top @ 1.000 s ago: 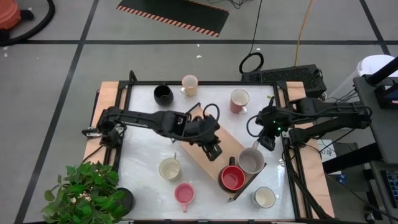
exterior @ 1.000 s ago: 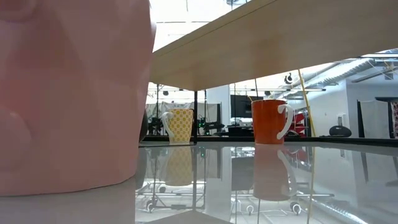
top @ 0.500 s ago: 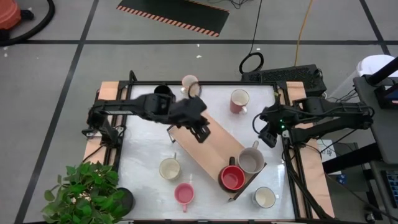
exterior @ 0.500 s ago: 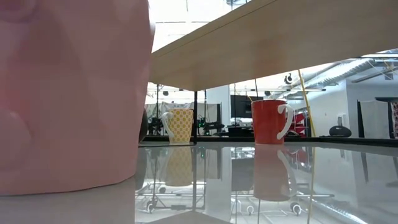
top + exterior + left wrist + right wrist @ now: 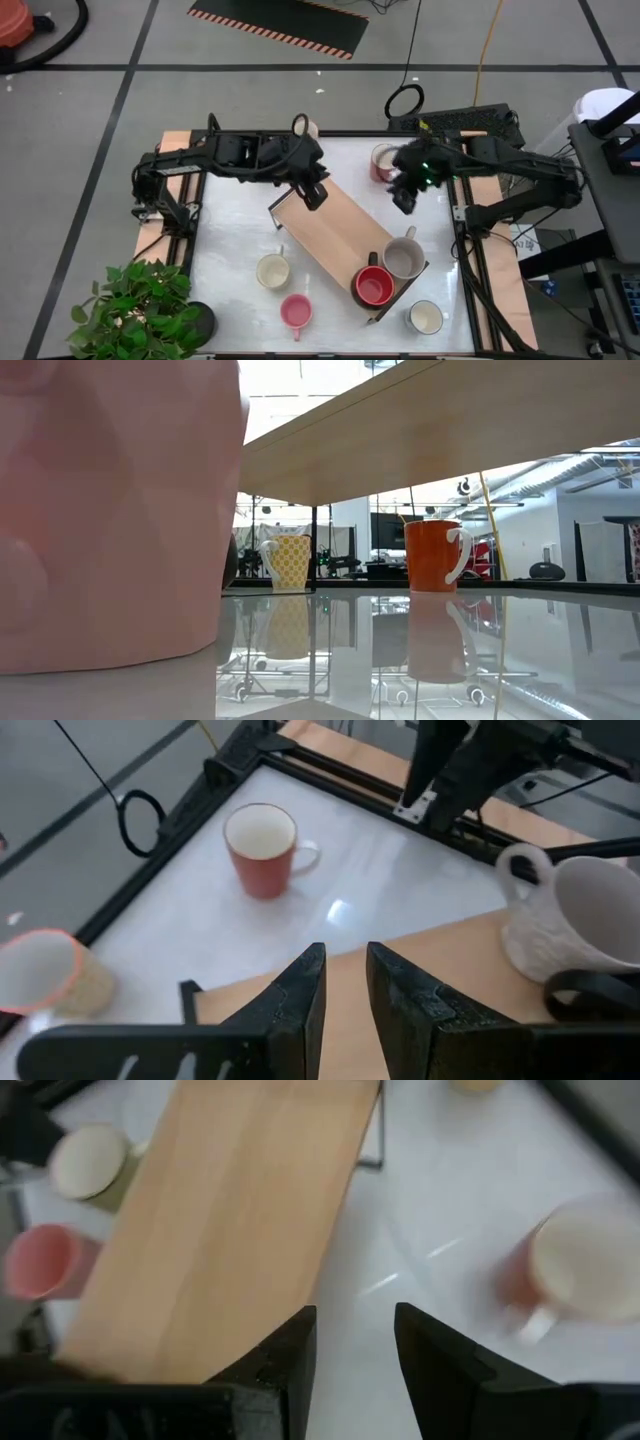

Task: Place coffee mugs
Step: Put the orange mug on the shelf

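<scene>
My left gripper (image 5: 316, 192) hangs open by a narrow gap (image 5: 346, 1005) over the far left end of the long wooden tray (image 5: 335, 232). My right gripper (image 5: 404, 198) is open (image 5: 356, 1348) above the table beside the tray's far side, close to a pink mug (image 5: 383, 161) (image 5: 260, 848) standing on its base. A red mug (image 5: 373, 287) and a grey mug (image 5: 403, 258) (image 5: 575, 925) stand on the tray's near right end. A cream mug (image 5: 272, 270), a pink mug (image 5: 296, 312) and a white mug (image 5: 426, 317) stand on the table. My left arm half hides another cream mug (image 5: 40, 975) and covers the black one.
The tray lies slantwise across the table's middle, with black wire ends (image 5: 281, 203). A potted plant (image 5: 135, 305) stands at the near left corner. In the low view the near pink mug (image 5: 110, 510) fills the left, under the tray's edge (image 5: 450, 430). Bare white table (image 5: 235, 235) lies left of the tray.
My left gripper has drawn back from the middle of the tray toward the table's far left, ending over the tray's far end. My right gripper has swung from the right edge toward the left and far side, closer to the far pink mug. The mugs have stayed put.
</scene>
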Controlling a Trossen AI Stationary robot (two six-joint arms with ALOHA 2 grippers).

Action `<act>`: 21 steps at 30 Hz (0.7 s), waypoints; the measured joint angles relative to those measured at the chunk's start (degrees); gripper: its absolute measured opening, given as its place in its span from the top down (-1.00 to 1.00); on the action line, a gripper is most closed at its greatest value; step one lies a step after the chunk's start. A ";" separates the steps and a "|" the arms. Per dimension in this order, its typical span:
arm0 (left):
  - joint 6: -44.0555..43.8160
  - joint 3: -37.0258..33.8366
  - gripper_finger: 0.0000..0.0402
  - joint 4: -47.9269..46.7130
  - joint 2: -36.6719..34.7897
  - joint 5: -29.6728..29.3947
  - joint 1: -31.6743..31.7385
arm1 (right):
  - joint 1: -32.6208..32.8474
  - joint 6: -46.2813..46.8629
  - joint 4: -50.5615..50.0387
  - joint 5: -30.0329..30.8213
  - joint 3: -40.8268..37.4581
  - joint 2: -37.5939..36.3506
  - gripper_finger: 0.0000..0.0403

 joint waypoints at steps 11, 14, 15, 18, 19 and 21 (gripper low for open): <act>2.85 0.00 0.60 -0.38 -0.19 0.00 1.30 | -8.67 -24.81 0.61 0.67 7.19 11.35 0.32; 1.23 0.00 0.60 -2.01 -0.52 -0.65 0.69 | -10.30 -30.06 0.68 0.61 7.19 12.52 0.19; 0.84 0.00 0.60 -3.01 -0.55 -1.42 0.37 | -10.96 -31.06 0.72 0.63 7.19 12.84 0.14; -0.08 0.00 0.60 -6.96 -0.50 -4.96 -0.60 | -12.77 -33.01 1.59 2.27 7.18 13.34 -0.04; -0.35 0.00 0.60 -8.32 -0.50 -6.13 -0.92 | -13.23 -33.57 2.18 3.80 7.04 13.46 -0.09; -0.63 0.00 0.60 -10.45 -0.52 -7.72 -1.34 | -14.34 -35.53 3.57 5.73 6.32 13.52 -0.18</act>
